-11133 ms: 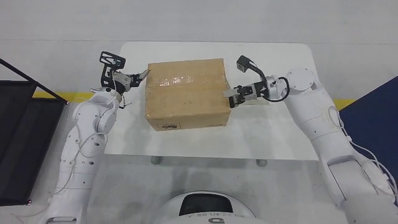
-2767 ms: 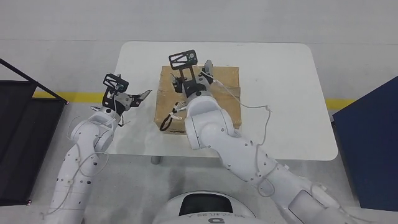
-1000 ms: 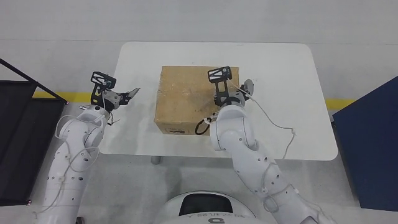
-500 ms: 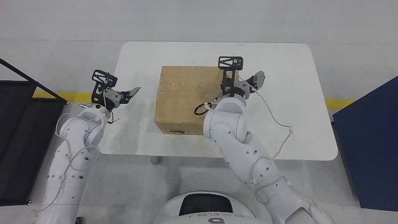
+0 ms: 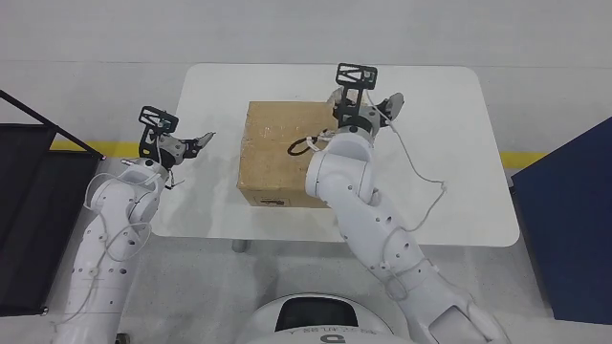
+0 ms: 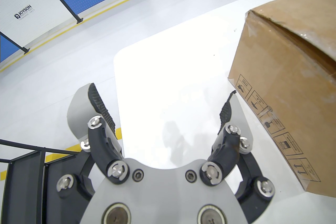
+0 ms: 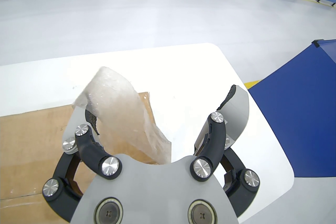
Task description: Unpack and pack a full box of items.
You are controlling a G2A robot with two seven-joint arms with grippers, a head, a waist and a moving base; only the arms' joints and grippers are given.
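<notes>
A brown cardboard box (image 5: 277, 148) stands in the middle of the white table (image 5: 440, 153). In the left wrist view a top flap of the box (image 6: 286, 83) gapes slightly along one edge. My left gripper (image 5: 196, 140) hangs open a short way left of the box, with nothing between its fingers (image 6: 161, 91). My right arm lies across the box, with its gripper (image 5: 365, 103) open above the far right corner. A crumpled strip of clear tape (image 7: 118, 104) clings to one finger of the right gripper (image 7: 160, 99), over the box top (image 7: 34, 135).
A thin cable (image 5: 426, 186) from the right arm loops over the table right of the box. A black rack (image 5: 29, 201) stands off the table's left side. A blue panel (image 5: 574, 220) stands at the right. Bare tabletop lies on both sides of the box.
The right arm has swung from the box's right side over its top and across to the far right corner. The left gripper has drawn back leftward from the box.
</notes>
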